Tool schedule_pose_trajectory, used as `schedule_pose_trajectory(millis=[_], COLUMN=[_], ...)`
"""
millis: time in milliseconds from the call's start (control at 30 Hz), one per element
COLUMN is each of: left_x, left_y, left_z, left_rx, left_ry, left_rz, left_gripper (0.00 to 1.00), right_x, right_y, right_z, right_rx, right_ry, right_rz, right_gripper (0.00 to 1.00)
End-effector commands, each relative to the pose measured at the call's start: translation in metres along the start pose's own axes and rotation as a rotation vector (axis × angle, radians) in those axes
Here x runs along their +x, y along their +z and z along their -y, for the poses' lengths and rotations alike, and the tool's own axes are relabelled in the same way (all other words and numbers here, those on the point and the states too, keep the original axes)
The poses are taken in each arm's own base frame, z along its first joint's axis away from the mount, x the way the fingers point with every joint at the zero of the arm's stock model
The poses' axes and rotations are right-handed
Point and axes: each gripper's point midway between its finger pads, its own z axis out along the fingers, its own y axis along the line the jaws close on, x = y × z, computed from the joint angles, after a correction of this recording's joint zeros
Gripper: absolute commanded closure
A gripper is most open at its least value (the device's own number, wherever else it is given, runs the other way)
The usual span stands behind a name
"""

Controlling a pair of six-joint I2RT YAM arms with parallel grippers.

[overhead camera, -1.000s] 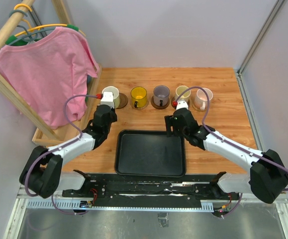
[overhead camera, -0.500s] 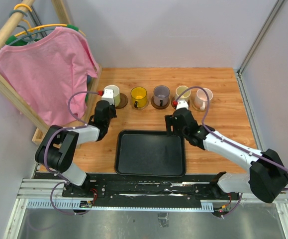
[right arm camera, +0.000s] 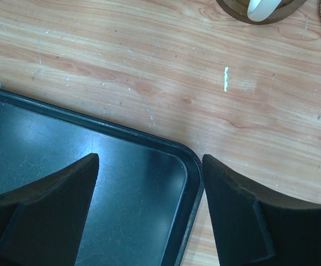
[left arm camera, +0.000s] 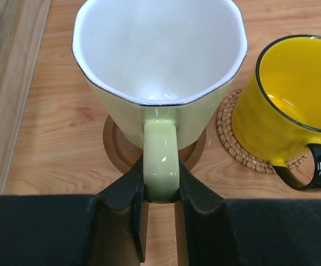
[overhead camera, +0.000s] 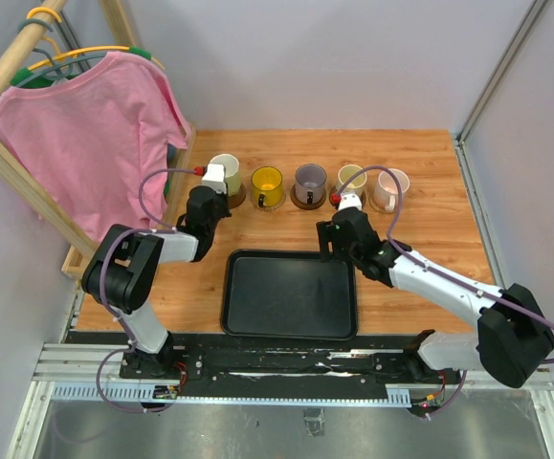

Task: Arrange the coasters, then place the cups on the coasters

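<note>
Apparently nearly done, from above: five cups [overhead camera: 310,179] are in a row at twelve o'clock of the tray [overhead camera: 289,296], all but the leftmost on a coaster [overhead camera: 307,202]. Left wrist alone shows the left gripper [left arm camera: 161,188] clamped on the handle of the pale cup [left arm camera: 160,66], which is still held above its brown coaster [left arm camera: 113,148]; only the lowering and release seem left. Right wrist shows the right gripper [right arm camera: 149,160], jaws apart and empty, over the tray's one-o'clock corner.

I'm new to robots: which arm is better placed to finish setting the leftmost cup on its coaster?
Likely left. The left gripper grips the handle of the cup held over the brown coaster; the right gripper hangs open above the tray corner.
</note>
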Motion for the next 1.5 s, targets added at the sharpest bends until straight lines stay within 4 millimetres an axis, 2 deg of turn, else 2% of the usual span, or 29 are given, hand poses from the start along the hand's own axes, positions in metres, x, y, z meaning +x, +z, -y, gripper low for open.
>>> schedule_pose_trajectory(millis=[0, 100, 400, 633, 1000, 1233, 1467], left_x=[-0.055, -0.057, -0.034, -0.022, 0.000, 0.012, 0.019], left_y=[0.014, 0.017, 0.030, 0.031, 0.021, 0.003, -0.008], left_z=[0.002, 0.001, -0.001, -0.001, -0.001, -0.005, -0.009], left_rx=[0.010, 0.009, -0.020, -0.025, -0.032, -0.050, -0.069], left_ry=[-0.027, -0.038, -0.059, -0.092, -0.119, -0.141, -0.161], left_rz=[0.180, 0.175, 0.014, -0.070, -0.157, -0.205, -0.226], left_gripper=[1.00, 0.99, 1.00, 1.00, 1.00, 0.99, 0.88], right_x=[-0.006, -0.005, -0.004, -0.005, -0.003, -0.001, -0.001], right_y=[0.002, 0.003, 0.005, 0.005, 0.004, 0.004, 0.004], right_z=[0.005, 0.005, 0.002, 0.002, 0.002, 0.002, 0.000], right_rx=[0.021, 0.020, 0.007, 0.008, 0.005, 0.003, -0.012], right_ry=[0.002, 0.002, 0.000, -0.002, -0.002, 0.002, 0.008], right_rz=[0.014, 0.007, -0.001, 0.000, -0.002, -0.004, -0.006], right_gripper=[0.24, 0.24, 0.24, 0.24, 0.24, 0.24, 0.24])
